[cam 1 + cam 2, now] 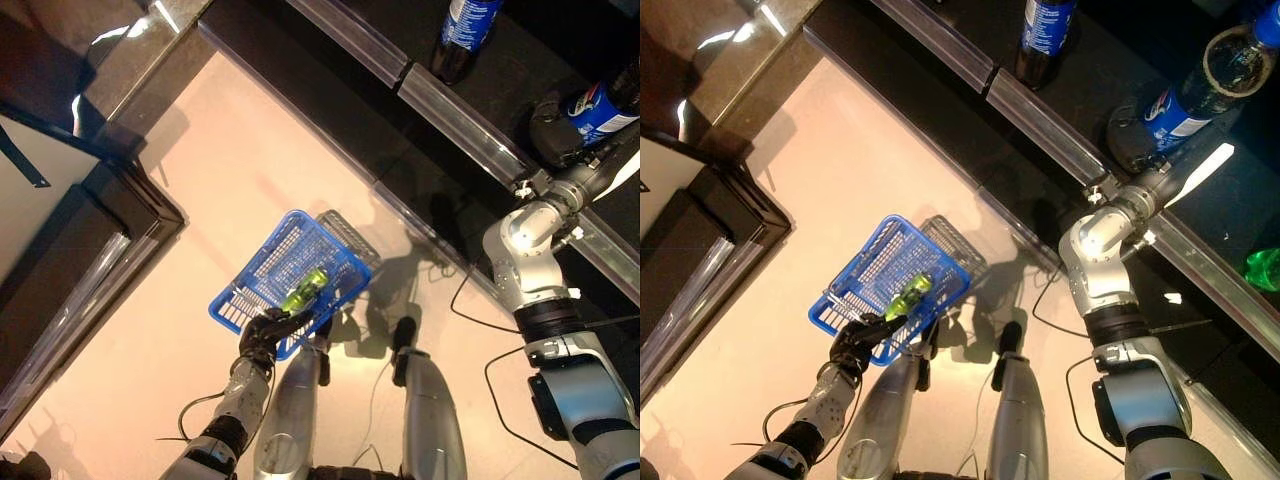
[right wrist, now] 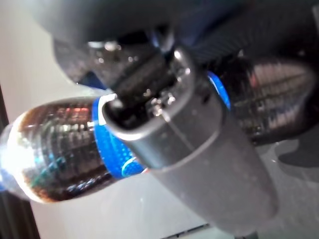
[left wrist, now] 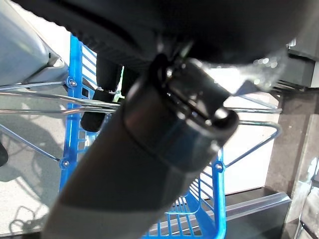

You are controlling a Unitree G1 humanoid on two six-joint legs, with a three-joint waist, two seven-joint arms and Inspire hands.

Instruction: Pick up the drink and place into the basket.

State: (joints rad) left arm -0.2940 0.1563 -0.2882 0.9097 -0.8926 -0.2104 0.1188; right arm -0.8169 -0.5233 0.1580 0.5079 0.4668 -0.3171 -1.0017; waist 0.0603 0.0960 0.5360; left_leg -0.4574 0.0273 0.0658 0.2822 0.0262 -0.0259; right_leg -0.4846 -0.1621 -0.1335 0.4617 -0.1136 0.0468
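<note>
Two robot hands: left robot hand (image 1: 265,335) at the near rim of the basket (image 1: 262,268), fingers curled round its wire handle (image 3: 259,127); right robot hand (image 1: 1137,140) up on the shelf, open round a dark cola bottle (image 1: 1185,100)
Hidden: right robot hand mostly covered by the bottle and arm in the head views; its wrist view shows the thumb (image 2: 174,129) across the bottle's blue label (image 2: 112,154), the fingers cannot be made out
Cut off: second cola bottle (image 1: 462,30) runs out of the top edge; green object (image 1: 1265,268) beyond the shelf rail, clipped at the right edge, unclear what it is
Drink at right hand: clear plastic, dark liquid, blue label, ribbed body, lying tilted between the open fingers
Basket contents: green bottle (image 1: 305,290) lying inside near the corner closest to the left robot hand
Basket: blue plastic mesh, held above the pale floor (image 1: 240,170)
Edges: shelf rail (image 1: 450,110) runs diagonally beyond the basket; dark cabinet (image 1: 70,260) left of basket
Open room: bare floor between basket and cabinet
</note>
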